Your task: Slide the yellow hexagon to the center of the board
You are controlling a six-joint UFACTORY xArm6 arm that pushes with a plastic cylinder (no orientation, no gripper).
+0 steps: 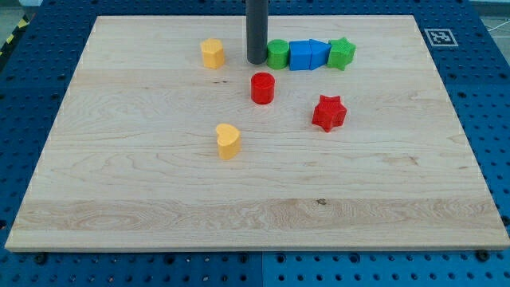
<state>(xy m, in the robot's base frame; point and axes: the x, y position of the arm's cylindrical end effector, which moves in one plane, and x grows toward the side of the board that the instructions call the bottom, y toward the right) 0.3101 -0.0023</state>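
The yellow hexagon (pixel 212 53) sits near the view's top, left of centre. My tip (pixel 256 61) rests on the board to the right of the hexagon, with a gap between them, and right against the left side of a green cylinder (pixel 277 54). A second yellow block, heart-shaped (pixel 228 141), lies lower, near the board's middle left.
A row along the top holds the green cylinder, a blue cube (pixel 300 56), a blue triangular block (pixel 319 54) and a green star (pixel 341 53). A red cylinder (pixel 263 88) stands just below my tip. A red star (pixel 328 112) lies right of centre. The wooden board (pixel 382 199) lies on a blue perforated table.
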